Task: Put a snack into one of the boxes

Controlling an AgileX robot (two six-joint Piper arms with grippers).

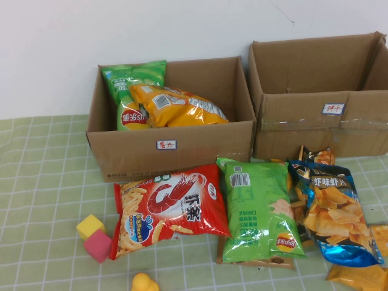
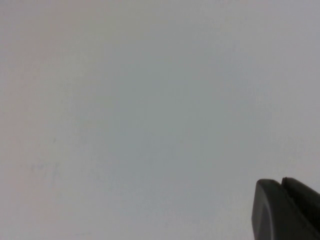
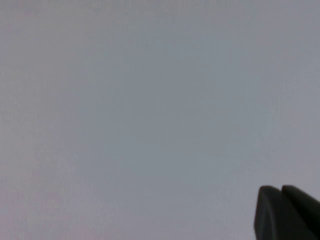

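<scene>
Two pincers, left pincer (image 2: 287, 210) and right pincer (image 3: 287, 212), are shown against blank wall, closed and empty, while the shrimp bag (image 1: 170, 208) is laid near the left box (image 1: 173, 151).

Only a dark corner of the left gripper (image 2: 287, 210) and right gripper (image 3: 286, 212) shows against blank wall, while the label (image 1: 167, 145) on the box (image 1: 182, 154) seems unreadable.

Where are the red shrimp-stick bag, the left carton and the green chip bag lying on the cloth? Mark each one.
red shrimp-stick bag (image 1: 173, 203), high view, on the prawn picture.
left carton (image 1: 200, 148), high view, on its plain front wall.
green chip bag (image 1: 257, 209), high view, on its middle panel.
</scene>
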